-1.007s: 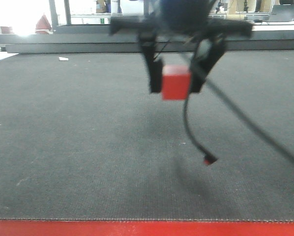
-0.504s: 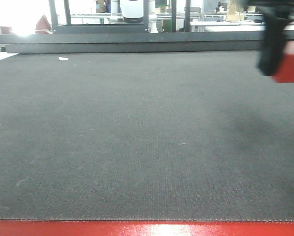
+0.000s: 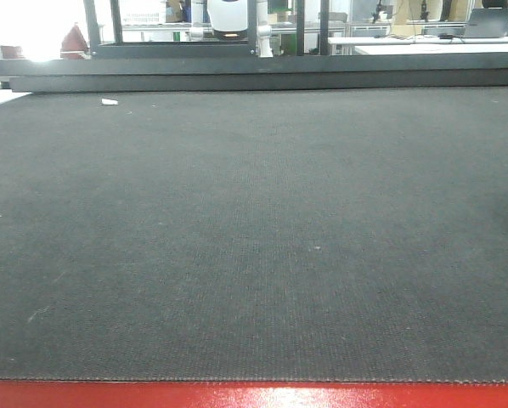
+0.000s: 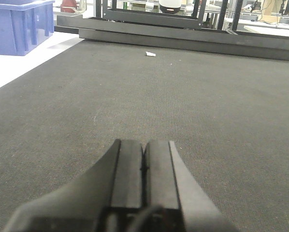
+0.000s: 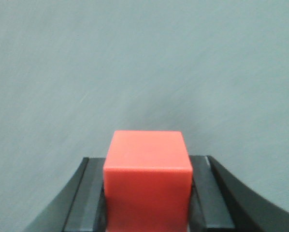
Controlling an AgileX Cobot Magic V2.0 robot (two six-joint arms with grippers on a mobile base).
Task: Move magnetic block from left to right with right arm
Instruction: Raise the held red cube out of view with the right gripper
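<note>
– Checking the front view: the right gripper (image 5: 147,193) and the magnetic block (image 5: 148,174) are no longer showing there. A second ago they were hanging mid-frame over the mat (image 3: 254,238). Half a second ago they were sliding out at the top right edge. Now that view is showing only the dark mat, the red strip (image 3: 254,395) along its near edge and a white scrap (image 3: 110,102) at far left.

– So where is the block sitting now?

– The right wrist view is showing it. The block is sitting between the right gripper's fingers, with the black pads (image 5: 91,198) pressing on both side faces, so the jaws are clamping it. Blurred grey mat is filling the rest of that view. The block is hanging well above the mat, not touching it.

– Is the left arm doing anything?

– The left gripper (image 4: 143,164) is held well above the mat, fingers pressed together, gripping nothing. A blue crate (image 4: 19,26) is showing beyond the mat's far left corner. The white scrap is lying ahead, near the back rail (image 4: 183,36).
</note>
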